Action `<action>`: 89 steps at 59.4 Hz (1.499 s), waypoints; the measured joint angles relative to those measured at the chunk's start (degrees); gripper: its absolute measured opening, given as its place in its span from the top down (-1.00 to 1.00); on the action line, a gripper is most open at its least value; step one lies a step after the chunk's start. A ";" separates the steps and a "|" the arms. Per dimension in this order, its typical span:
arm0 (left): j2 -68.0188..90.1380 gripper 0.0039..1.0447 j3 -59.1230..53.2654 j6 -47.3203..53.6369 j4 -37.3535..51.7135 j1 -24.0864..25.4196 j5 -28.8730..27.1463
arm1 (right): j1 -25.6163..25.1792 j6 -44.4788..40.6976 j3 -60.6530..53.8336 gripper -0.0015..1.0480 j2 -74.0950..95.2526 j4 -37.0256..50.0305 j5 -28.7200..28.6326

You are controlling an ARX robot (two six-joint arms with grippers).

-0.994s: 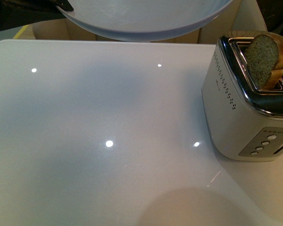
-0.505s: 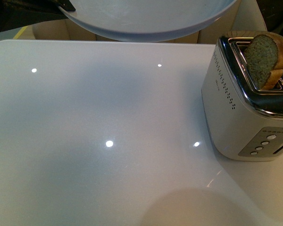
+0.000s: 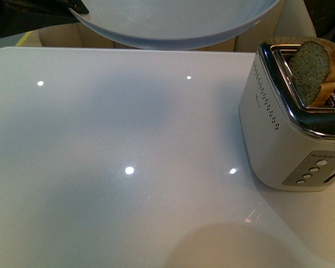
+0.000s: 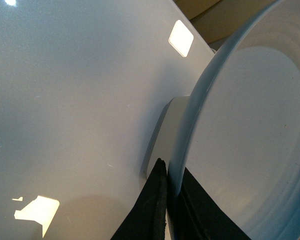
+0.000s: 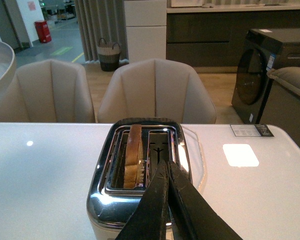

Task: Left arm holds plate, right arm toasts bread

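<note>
- Front view: one plate [image 3: 173, 28] is hanging above the table [image 3: 100, 167], with the left pincer [image 3: 72, 6] gripping its rim. One bread [image 3: 311, 70] slice is standing in the single toaster [image 3: 279, 134] on the right.
- Left wrist view: the left pincer is clamping the plate's rim. The plate is looking stiff, smooth, probably slippery and breakable.
- Right wrist view: the right pincer [image 5: 164, 167], together and empty, is hovering short of the toaster's two slots. The bread is probably light and soft, best pinched by its raised crust.

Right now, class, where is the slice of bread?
In the front view, the bread slice stands upright in a slot of the silver toaster, on the right side of the white table.
</note>
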 joint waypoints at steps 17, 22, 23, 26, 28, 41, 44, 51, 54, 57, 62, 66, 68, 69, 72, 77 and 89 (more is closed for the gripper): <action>0.00 0.95 0.00 0.00 0.00 0.00 -0.02 | 0.02 0.02 0.00 0.96 -4.33 -4.35 0.00; 0.00 0.95 0.00 0.00 0.00 0.00 -0.02 | 0.02 0.02 0.00 0.96 -5.22 -5.22 0.02; 0.00 0.95 0.00 0.00 0.00 0.00 -0.02 | 0.02 0.02 0.02 0.96 -5.92 -5.92 0.00; 0.00 0.95 0.00 0.02 0.00 0.00 0.00 | 0.02 0.00 0.02 0.96 -8.96 -10.34 -0.04; 0.00 0.95 0.00 0.00 0.00 0.00 0.00 | 0.04 0.02 0.00 0.96 -11.37 -13.33 -0.11; -0.04 0.95 0.02 0.02 0.00 -0.02 0.04 | 0.04 0.00 0.02 0.96 -15.02 -15.37 0.02; -0.04 0.95 0.02 0.02 0.00 0.00 -0.04 | 0.04 0.02 0.02 0.96 -15.04 -15.39 0.02; -0.09 0.95 0.04 0.00 0.00 0.00 0.00 | 0.04 -0.02 0.02 0.65 -15.06 -15.39 0.00; -0.09 0.95 0.04 0.00 0.00 0.00 0.00 | 0.04 -0.02 0.00 0.52 -15.06 -15.39 0.00; -0.09 0.95 0.04 0.00 0.00 0.00 -0.07 | 0.04 -0.02 0.02 0.35 -15.06 -15.39 0.02; -0.09 0.95 0.04 0.00 0.00 0.00 -0.02 | 0.04 -0.02 0.02 0.08 -15.08 -15.39 0.02; -0.09 0.95 0.04 0.02 0.00 -0.02 0.02 | 0.04 -0.02 0.00 -0.11 -15.08 -15.39 0.02; -0.09 0.95 0.04 0.00 0.00 0.00 0.00 | 0.04 -0.02 0.02 -0.21 -15.08 -15.39 0.02; -0.09 0.95 0.04 0.07 -0.04 0.00 0.09 | 0.04 -0.02 0.02 -0.28 -15.08 -15.39 0.02; -0.09 0.95 0.94 1.33 -2.73 0.24 2.32 | 0.04 -0.02 0.02 -0.45 -15.10 -15.39 0.02; -0.09 0.95 1.51 2.80 -4.00 0.28 3.85 | 0.04 -0.02 0.00 -0.67 -15.10 -15.39 0.00; 0.26 0.95 1.33 5.05 -2.12 3.23 8.02 | 0.04 0.00 0.02 -0.83 -15.10 -15.39 0.00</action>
